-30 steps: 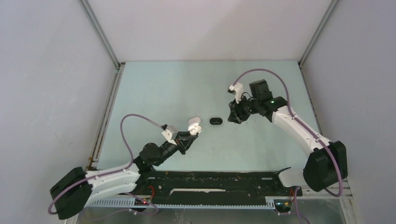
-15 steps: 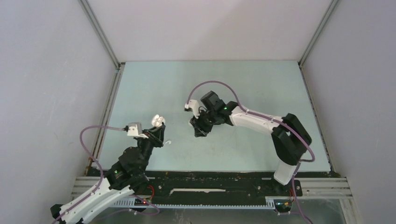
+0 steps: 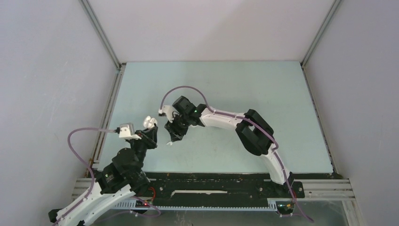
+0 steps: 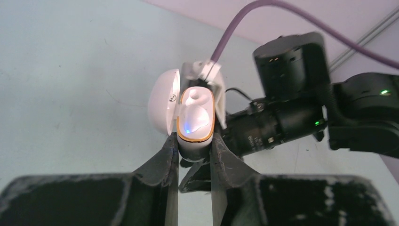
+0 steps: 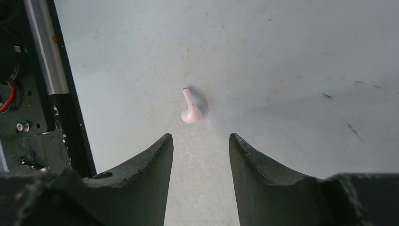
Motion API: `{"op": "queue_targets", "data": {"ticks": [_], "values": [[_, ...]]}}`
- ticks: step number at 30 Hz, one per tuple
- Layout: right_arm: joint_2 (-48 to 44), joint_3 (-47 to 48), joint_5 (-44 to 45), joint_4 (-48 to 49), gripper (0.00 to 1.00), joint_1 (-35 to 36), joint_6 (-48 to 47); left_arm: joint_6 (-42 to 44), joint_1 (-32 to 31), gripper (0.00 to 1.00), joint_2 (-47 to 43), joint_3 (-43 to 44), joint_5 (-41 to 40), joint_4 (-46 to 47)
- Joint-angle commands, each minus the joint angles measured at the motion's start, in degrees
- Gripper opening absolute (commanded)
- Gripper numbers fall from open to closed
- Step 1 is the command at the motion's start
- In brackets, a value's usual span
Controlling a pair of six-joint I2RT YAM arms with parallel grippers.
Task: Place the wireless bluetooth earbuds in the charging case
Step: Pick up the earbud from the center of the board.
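My left gripper (image 4: 195, 141) is shut on a white charging case (image 4: 195, 127) with an orange rim, held above the table with its lid (image 4: 162, 106) open. One white earbud (image 4: 194, 99) sits inside and a blue light glows. In the top view the case (image 3: 149, 121) is at the left gripper (image 3: 150, 133). A second white earbud (image 5: 190, 112) lies loose on the table just ahead of my right gripper (image 5: 201, 139), which is open and empty. In the top view this earbud (image 3: 169, 143) lies just below the right gripper (image 3: 172, 135).
The right arm (image 3: 221, 118) stretches across the middle of the pale green table (image 3: 263, 89). Its wrist (image 4: 291, 117) is close behind the case in the left wrist view. The black front rail (image 5: 44, 61) runs along the left of the right wrist view.
The right arm has swung left across the table to above the loose earbud. The left arm has drawn back left with the case. The black case seen earlier is now hidden.
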Motion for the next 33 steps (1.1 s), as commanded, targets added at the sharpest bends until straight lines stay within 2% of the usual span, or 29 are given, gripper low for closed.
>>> {"op": "queue_targets", "data": {"ticks": [1,10,18,27,33], "values": [[3.3,5.5,-0.5,-0.8,0.51,1.5,-1.9,-1.3,0.4,0.00,-2.1,2.1,-2.3,-1.6],[9.3,12.3,-0.7,-3.1,0.49,2.3,-2.1,-1.0,0.3,0.00,-3.7,2.1,0.0,-1.9],[11.0,13.1,1.9,-4.3,0.42,3.8,-4.2,-0.8,0.3,0.00,-5.5,2.0,0.4,-2.2],[9.0,9.6,6.3,-4.7,0.26,5.3,-7.6,-0.8,0.4,0.00,-5.6,1.9,0.8,-2.2],[2.2,2.1,10.0,-5.6,0.14,5.5,-9.0,-0.8,0.3,0.00,-5.6,1.4,1.0,-2.1]]}}
